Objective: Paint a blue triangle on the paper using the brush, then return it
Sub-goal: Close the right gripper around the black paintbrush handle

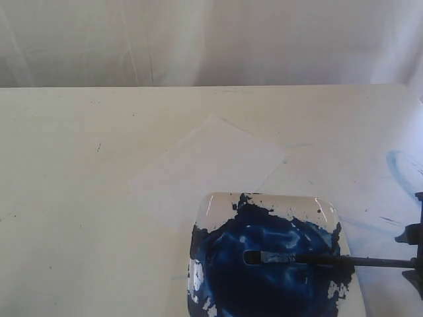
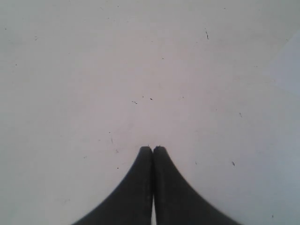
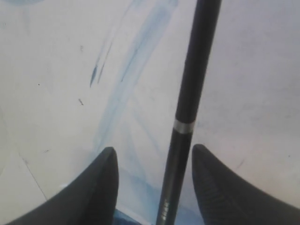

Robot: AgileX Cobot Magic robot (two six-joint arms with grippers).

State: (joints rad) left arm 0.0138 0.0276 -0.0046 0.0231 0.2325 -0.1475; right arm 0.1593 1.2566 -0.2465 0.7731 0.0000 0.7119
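Observation:
The white paper (image 1: 211,168) lies turned like a diamond in the middle of the table, and no blue triangle shows on it. The brush (image 1: 317,260) rests across the paint dish (image 1: 218,205), its blue bristle tip in the dark blue paint and its black handle pointing right. At the right edge my right gripper (image 1: 416,254) straddles the handle's end. In the right wrist view the gripper (image 3: 154,157) is open, and the brush handle (image 3: 187,103) runs between the fingers without touching either. My left gripper (image 2: 153,149) is shut on nothing above bare table.
Pale blue curved smears (image 1: 400,168) stain the table at the right, and those smears (image 3: 126,79) also show under the right gripper. The dish sits at the front edge, just below the paper. A white backdrop hangs behind the table.

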